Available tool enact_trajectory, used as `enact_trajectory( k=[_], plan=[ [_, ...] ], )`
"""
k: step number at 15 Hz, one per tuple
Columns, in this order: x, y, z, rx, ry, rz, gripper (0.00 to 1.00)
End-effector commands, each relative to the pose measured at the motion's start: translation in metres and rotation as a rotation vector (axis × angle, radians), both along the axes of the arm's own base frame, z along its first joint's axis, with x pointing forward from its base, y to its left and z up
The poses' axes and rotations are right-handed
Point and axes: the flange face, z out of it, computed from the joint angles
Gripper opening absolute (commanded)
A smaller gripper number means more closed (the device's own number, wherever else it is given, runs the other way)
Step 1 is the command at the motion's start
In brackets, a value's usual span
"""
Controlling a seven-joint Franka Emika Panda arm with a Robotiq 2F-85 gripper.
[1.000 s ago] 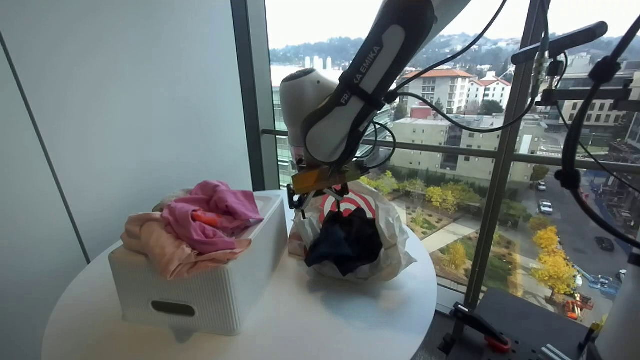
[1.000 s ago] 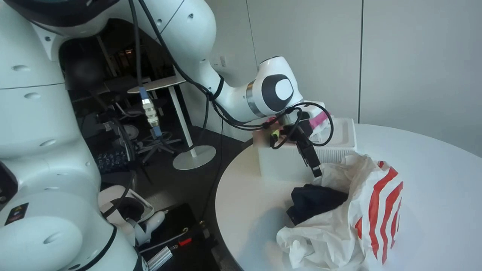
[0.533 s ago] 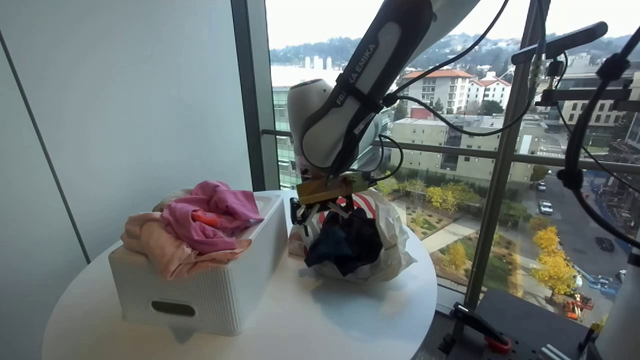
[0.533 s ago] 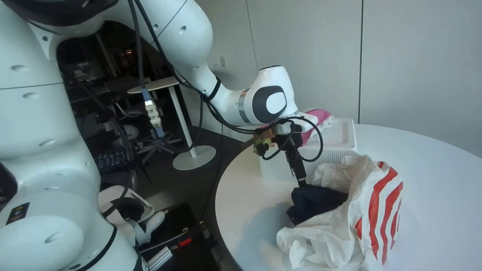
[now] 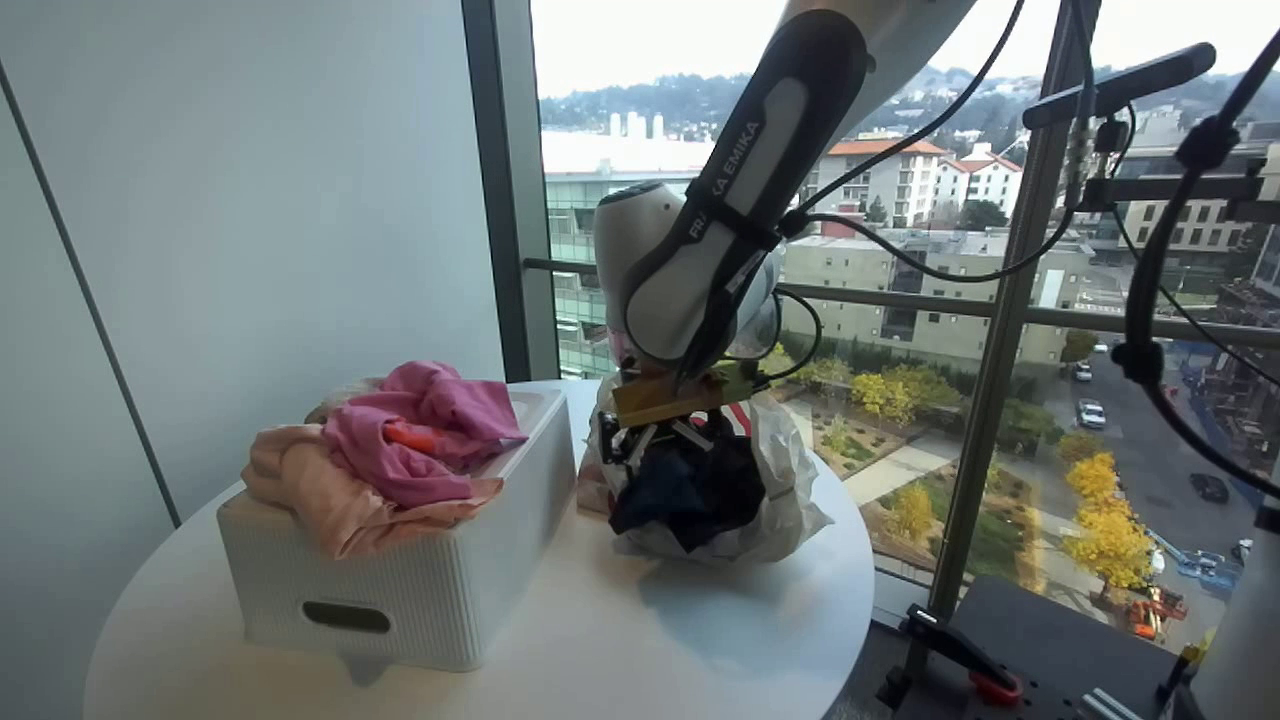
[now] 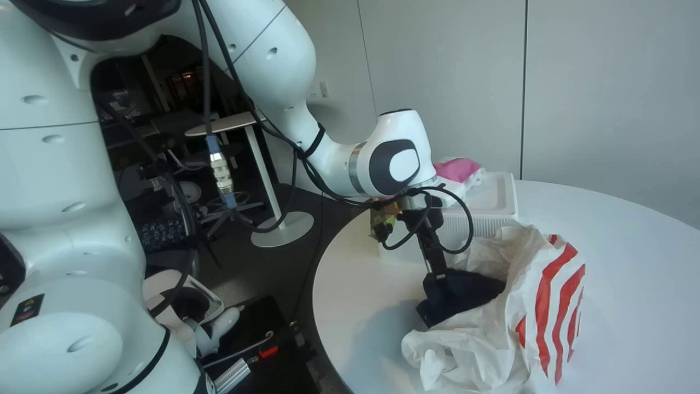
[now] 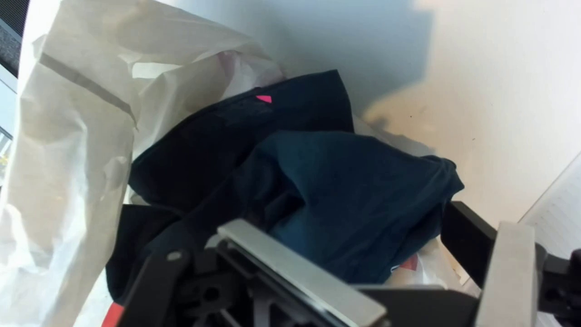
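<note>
Cloth (image 7: 354, 181) in dark navy lies bunched at the mouth of a white, red-striped bag (image 6: 486, 350) on the round counter (image 6: 629, 246), below the tool (image 6: 439, 276) and right by its tips. In the wrist view the jaws stand wide apart, and part of the cloth shows in the gap between them. In an exterior view the lower end of the tool overlaps the cloth's upper edge; from that angle it is hard to say whether the two touch. Only the wrist view picks up a small pink patch (image 7: 264, 98) near the cloth's edge. In an exterior view a white ribbed box (image 5: 400, 580) stands near the bag, with pink fabric (image 5: 460, 400) and peach fabric (image 5: 300, 465) heaped on top and a dark handle slot (image 5: 346, 617) in its end wall; the wrist view takes in neither the heap nor the slot.
</note>
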Motion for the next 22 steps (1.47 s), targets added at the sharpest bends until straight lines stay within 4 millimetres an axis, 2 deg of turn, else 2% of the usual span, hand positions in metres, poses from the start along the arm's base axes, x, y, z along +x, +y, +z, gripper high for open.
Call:
enact_trajectory(
  k=[1, 2, 3, 5, 8, 13, 16, 17, 22],
  plan=[
    [0.007, -0.005, -0.005, 0.008, -0.036, -0.002, 1.0],
    [0.008, -0.006, -0.008, 0.008, -0.039, -0.002, 1.0],
    [0.008, -0.007, -0.01, 0.016, -0.04, -0.003, 0.76],
    [0.008, -0.009, -0.013, 0.021, -0.043, -0.006, 0.66],
    [0.007, -0.009, -0.017, 0.024, -0.043, -0.01, 0.4],
    [0.005, -0.007, -0.013, 0.026, -0.045, -0.013, 0.05],
    [0.004, -0.011, -0.004, 0.011, -0.058, -0.021, 0.02],
    [0.003, -0.014, 0.001, 0.005, -0.066, -0.025, 0.07],
    [-0.003, -0.042, 0.046, -0.105, -0.127, -0.079, 0.07]
  ],
)
